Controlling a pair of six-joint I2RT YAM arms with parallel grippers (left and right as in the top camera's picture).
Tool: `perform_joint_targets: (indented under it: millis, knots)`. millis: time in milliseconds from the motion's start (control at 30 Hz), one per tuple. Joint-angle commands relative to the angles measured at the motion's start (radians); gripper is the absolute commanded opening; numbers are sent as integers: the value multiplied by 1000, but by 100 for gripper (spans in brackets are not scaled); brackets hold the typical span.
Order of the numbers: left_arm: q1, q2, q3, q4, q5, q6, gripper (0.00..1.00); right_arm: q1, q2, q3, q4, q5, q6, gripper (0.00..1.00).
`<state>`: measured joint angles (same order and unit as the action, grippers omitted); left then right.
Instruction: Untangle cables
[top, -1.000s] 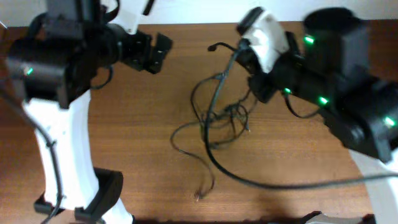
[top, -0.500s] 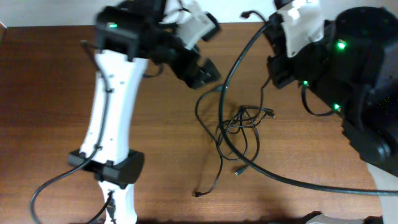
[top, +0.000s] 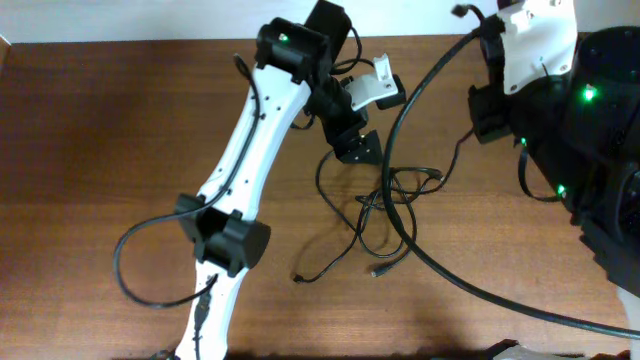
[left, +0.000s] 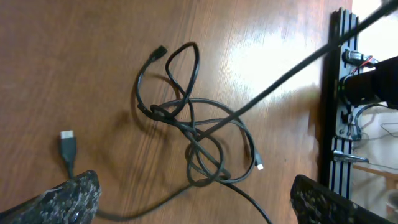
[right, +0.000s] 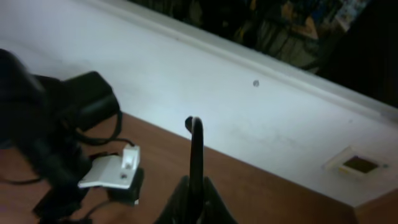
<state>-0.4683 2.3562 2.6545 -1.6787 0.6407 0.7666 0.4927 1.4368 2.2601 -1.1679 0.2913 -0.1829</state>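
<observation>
One cable (right: 196, 149) upright, pinched in right fingers (right: 214, 208) | left fingers (left: 68, 199) wide | cables (left: 193, 134) tangled

White arm links (top: 248, 132), black joints (top: 228, 240), green lights (top: 588, 95), black wiring (top: 118, 262)

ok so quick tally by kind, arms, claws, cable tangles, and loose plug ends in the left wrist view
arms: 2 (left arm, right arm)
claws: 2 (left claw open, right claw shut on a cable)
cable tangle: 1
plug ends in left wrist view: 3
total: 8
</observation>
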Motion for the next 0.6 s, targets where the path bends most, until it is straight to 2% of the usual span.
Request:
perform_joint_targets:
  millis: [0, 133, 233, 433, 567]
  knots:
    - [-5, 93, -3, 58, 52, -68, 99, 4, -19, 20, -26, -21, 10, 4]
    - [-12, 153, -3, 199, 48, -245, 98, 4, -19, 20, -42, -29, 21, 4]
    - [-28, 176, -3, 307, -42, -426, 98, 4, -19, 20, -65, -29, 21, 4]
    - [-93, 198, -3, 340, -74, -441, 99, 4, -19, 20, -74, -29, 21, 4]
    - [-148, 228, -3, 331, -151, -415, 98, 4, -19, 20, -78, -29, 21, 4]
